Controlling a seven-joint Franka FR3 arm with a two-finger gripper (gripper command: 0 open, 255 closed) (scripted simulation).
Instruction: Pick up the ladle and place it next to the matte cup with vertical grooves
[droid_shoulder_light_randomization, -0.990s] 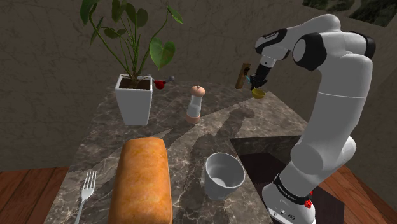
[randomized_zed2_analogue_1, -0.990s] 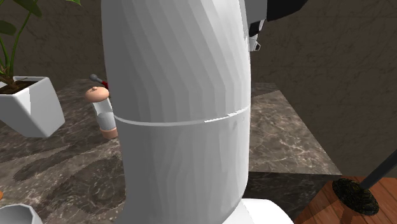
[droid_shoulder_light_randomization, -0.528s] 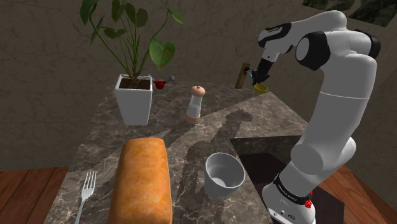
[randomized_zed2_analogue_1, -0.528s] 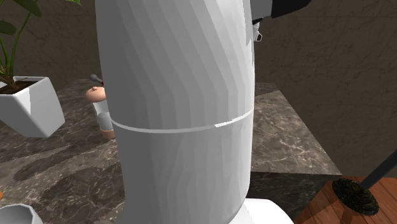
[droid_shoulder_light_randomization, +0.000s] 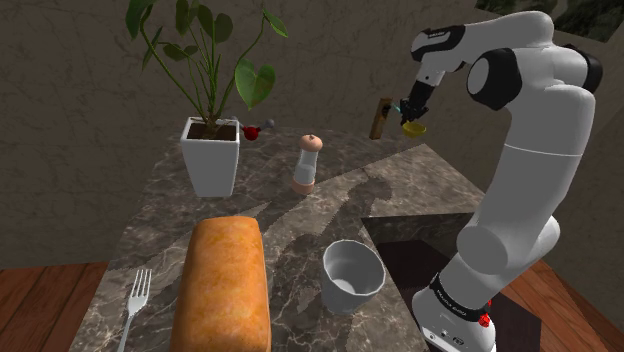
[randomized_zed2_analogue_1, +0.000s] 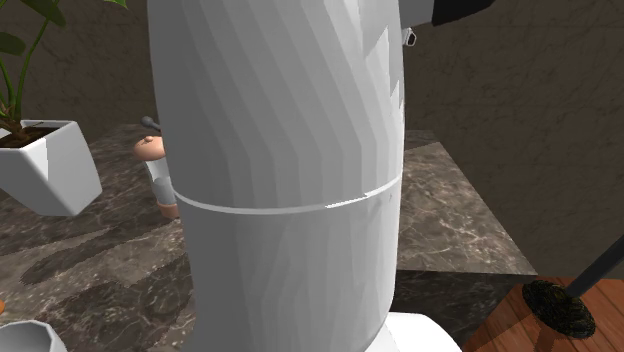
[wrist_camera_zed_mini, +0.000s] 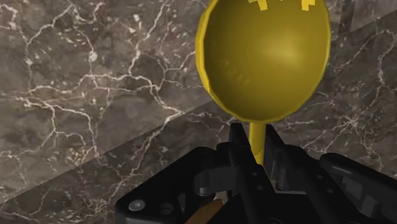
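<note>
Shoulder view: the gripper (droid_shoulder_light_randomization: 410, 110) hangs high over the far corner of the marble surface (droid_shoulder_light_randomization: 420, 185), closed on the ladle (droid_shoulder_light_randomization: 413, 127). The ladle's yellow bowl shows just under the gripper at 6 o'clock. A brown piece, a separate thing, stands at 9 o'clock. The ladle is in the air, well clear of the surface. The cup (droid_shoulder_light_randomization: 352, 275) stands at the near edge, well apart from the gripper, at roughly 7 o'clock from it; I cannot make out grooves on it. A loaf (droid_shoulder_light_randomization: 222, 285) lies at 9 o'clock from the cup, and bare marble lies at the cup's 12 o'clock. The carry should therefore come down and toward the cup.

Second exterior view: the arm's white link (randomized_zed2_analogue_1: 285, 170) stands in front. A shaker (randomized_zed2_analogue_1: 155, 175) peeps out at its 9 o'clock, and a white rim at the lower corner, likely the cup (randomized_zed2_analogue_1: 20, 338), sits at 7 o'clock.

Wrist view: the gripper (wrist_camera_zed_mini: 254, 145) clamps the ladle's thin yellow stem. The ladle's (wrist_camera_zed_mini: 264, 60) bowl juts straight out past the fingertips, so its long axis runs along the gripper's own line, over the marble.
</note>
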